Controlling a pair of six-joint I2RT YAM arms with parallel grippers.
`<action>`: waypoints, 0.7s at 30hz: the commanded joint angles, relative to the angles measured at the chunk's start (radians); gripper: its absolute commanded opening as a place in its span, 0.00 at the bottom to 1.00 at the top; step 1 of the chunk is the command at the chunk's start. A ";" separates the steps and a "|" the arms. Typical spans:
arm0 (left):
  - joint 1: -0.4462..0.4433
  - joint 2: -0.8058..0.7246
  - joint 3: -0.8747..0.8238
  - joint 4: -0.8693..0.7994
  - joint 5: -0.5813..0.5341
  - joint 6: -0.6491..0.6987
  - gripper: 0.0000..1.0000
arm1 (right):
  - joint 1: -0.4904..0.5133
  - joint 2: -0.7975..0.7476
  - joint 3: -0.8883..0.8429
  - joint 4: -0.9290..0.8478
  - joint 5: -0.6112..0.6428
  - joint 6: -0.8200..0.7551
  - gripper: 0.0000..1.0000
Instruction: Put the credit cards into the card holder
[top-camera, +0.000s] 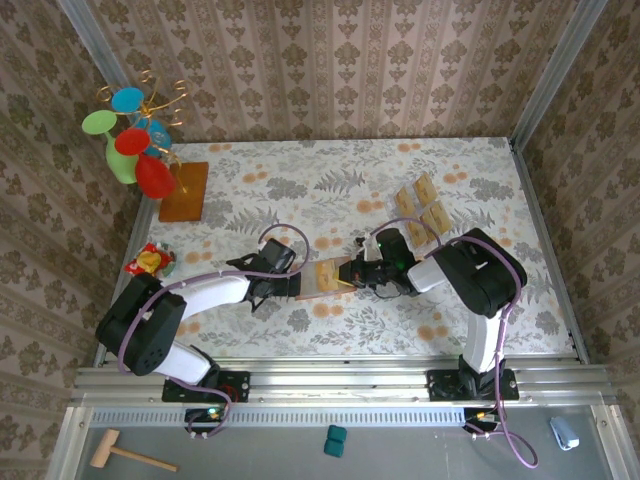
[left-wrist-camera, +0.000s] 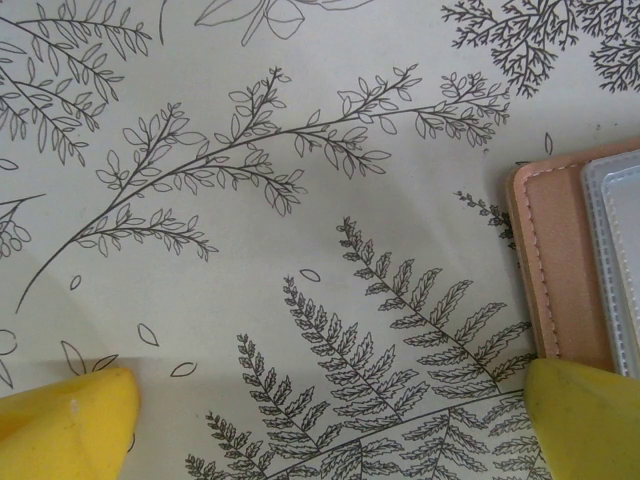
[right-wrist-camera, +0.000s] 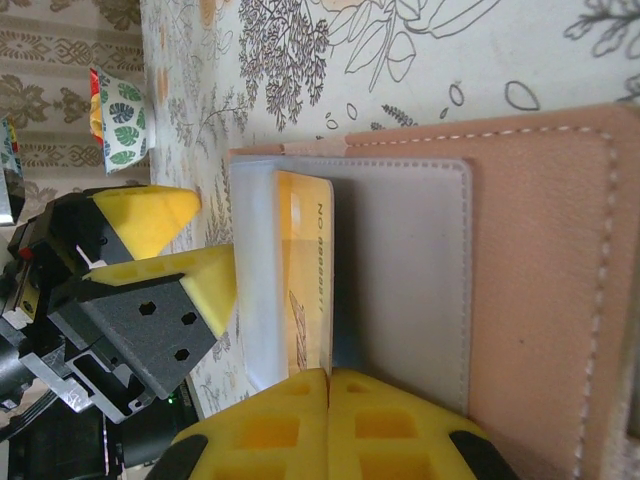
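Sliding one credit card (right-wrist-camera: 305, 270) into the card holder (right-wrist-camera: 520, 280) on the desk (left-wrist-camera: 250, 250) looks like the step now. The right fingers (right-wrist-camera: 270, 430) pinch its end; the left fingers (left-wrist-camera: 70, 420) stand open beside the holder. Next, push it straight in, deeper.

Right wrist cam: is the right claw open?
No, the right claw is closed tight, with no gap between its yellow tips, right at the end of the gold card.
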 joint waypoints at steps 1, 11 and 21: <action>0.001 0.016 -0.003 0.004 0.003 -0.012 1.00 | 0.019 0.042 0.010 -0.085 0.017 -0.025 0.00; 0.002 0.019 -0.005 0.013 0.003 -0.012 1.00 | 0.021 -0.026 0.062 -0.283 0.054 -0.121 0.20; 0.008 0.018 -0.009 0.030 0.009 -0.002 1.00 | 0.021 -0.143 0.176 -0.559 0.123 -0.245 0.63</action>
